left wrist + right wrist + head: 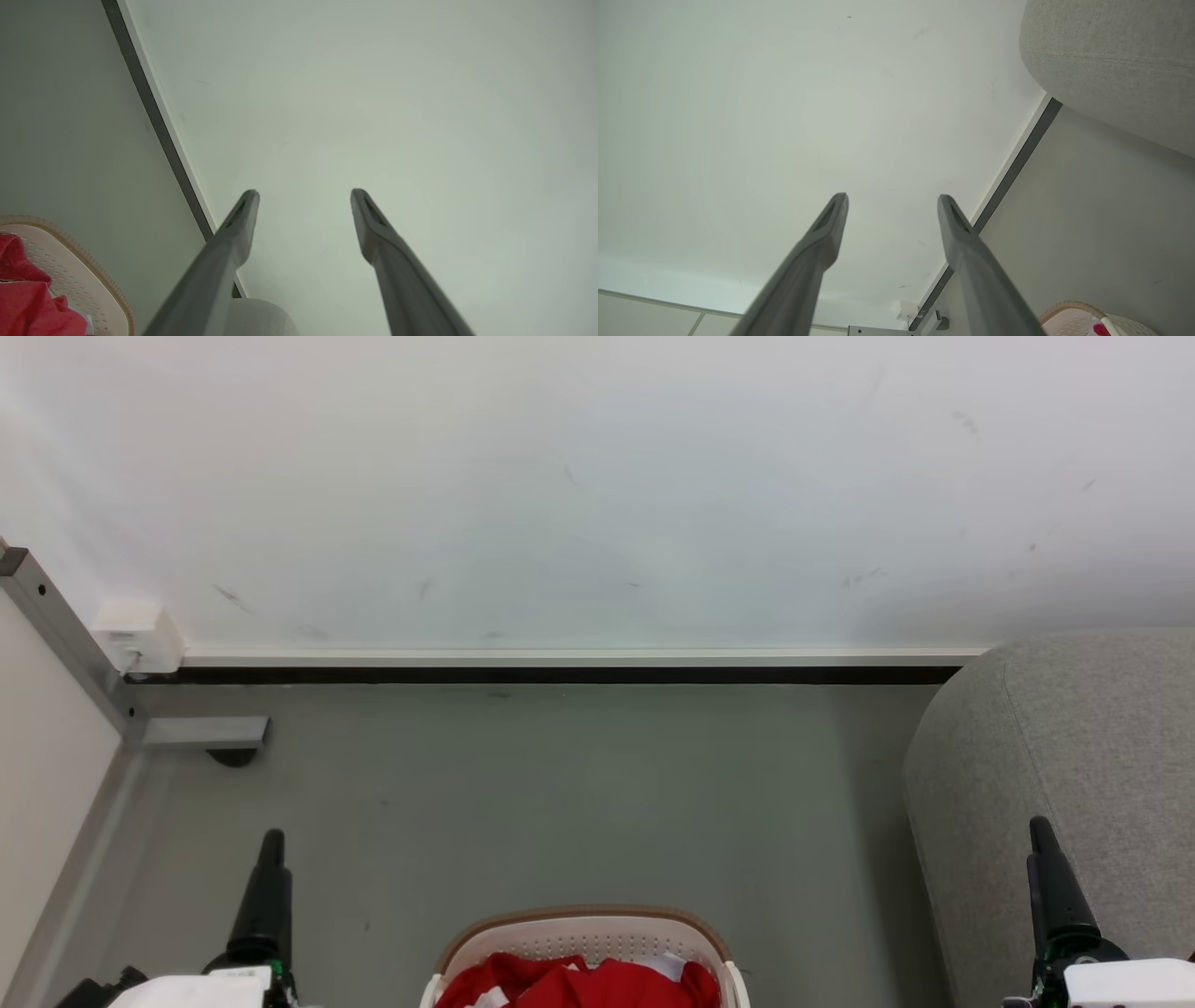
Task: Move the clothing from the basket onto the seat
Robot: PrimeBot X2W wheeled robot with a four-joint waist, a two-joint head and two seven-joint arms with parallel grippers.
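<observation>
Bare floor (579, 784) is left between the basket (583, 913) and the wall (597, 476). The right side is bounded by the seat (1083, 737).

Red clothing (579, 987) lies in the basket (579, 941), near the grey seat (1083, 737).

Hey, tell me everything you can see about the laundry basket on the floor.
The basket is white plastic and oval, its inner wall pierced with rows of small holes and topped by a brown woven-looking rim. White handle parts show at both sides. It stands upright on the grey floor at the bottom edge of the head view, with only its far half in frame. Red clothing with white patches is heaped inside, reaching close to the rim. Nothing else visibly touches it.
</observation>
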